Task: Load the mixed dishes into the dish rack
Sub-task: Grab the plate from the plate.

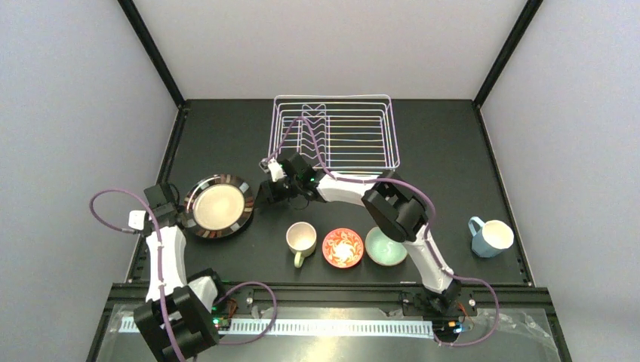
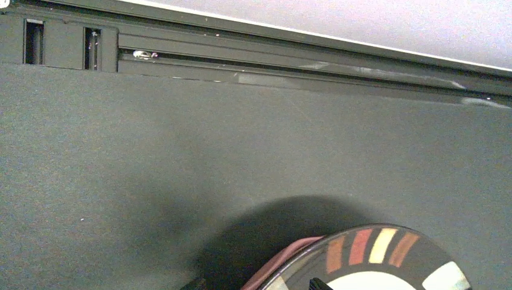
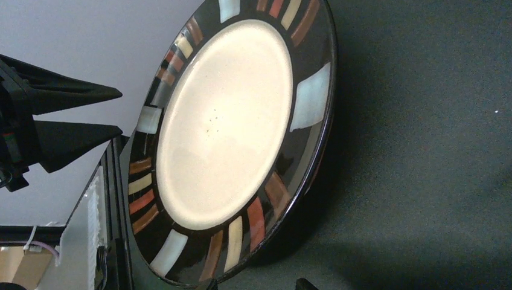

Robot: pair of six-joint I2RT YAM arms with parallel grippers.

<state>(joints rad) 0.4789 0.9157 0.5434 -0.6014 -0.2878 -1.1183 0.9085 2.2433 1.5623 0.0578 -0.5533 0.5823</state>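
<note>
The cream plate with the dark striped rim (image 1: pixel 219 207) lies at the left of the table. It also shows in the left wrist view (image 2: pixel 374 248) and the right wrist view (image 3: pixel 229 121). My left gripper (image 1: pixel 181 213) (image 2: pixel 253 285) is open, with its jaws astride the plate's left rim. A pinkish edge shows under that rim; it is the pink plate's. My right gripper (image 1: pixel 260 197) (image 3: pixel 256 285) is open and empty just off the plate's right rim. The white wire dish rack (image 1: pixel 332 96) stands at the back. The teal plate is not in view.
A cream mug (image 1: pixel 301 239), a red-orange bowl (image 1: pixel 343 247) and a mint bowl (image 1: pixel 386 246) stand in a row near the front. A blue mug (image 1: pixel 492 237) stands at the right. The black frame rail (image 2: pixel 272 60) runs along the table's left edge.
</note>
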